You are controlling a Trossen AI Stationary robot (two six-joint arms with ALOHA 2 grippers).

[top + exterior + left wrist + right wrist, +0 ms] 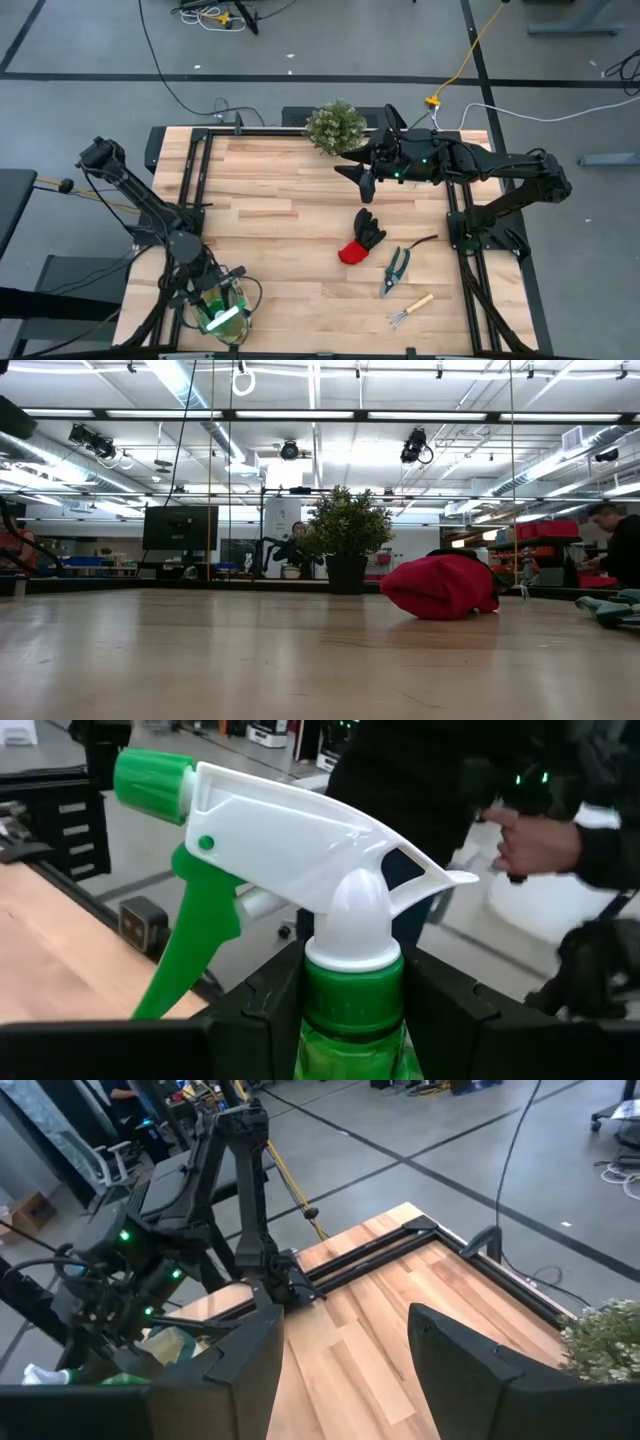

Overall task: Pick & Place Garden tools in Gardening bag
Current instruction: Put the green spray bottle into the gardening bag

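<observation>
1 tool is in hand: the translucent green spray bottle with its white trigger head (330,900) stands clamped by the neck between the left gripper's (222,318) dark fingers, as the left wrist view shows plainly. From above, that gripper hangs at the near left corner of the light wooden slatted table (280,200), directly over the tan fabric gardening bag with green trim (236,298), which sits at the table's edge. So the step under way looks like the placing of the bottle into the bag. The next move, by my judgement, calls for lowering the bottle inside the rim and only then letting the fingers part, since the tall trigger head could catch on a handle. Still on the table lie the black-and-red glove (362,238), the dark-handled pruning shears (396,270) and 1 wooden-handled mini rake (410,310), all on the right half. The right gripper (366,180) waits with fingers spread and empty, beside the bushy green potted plant (335,126).
</observation>
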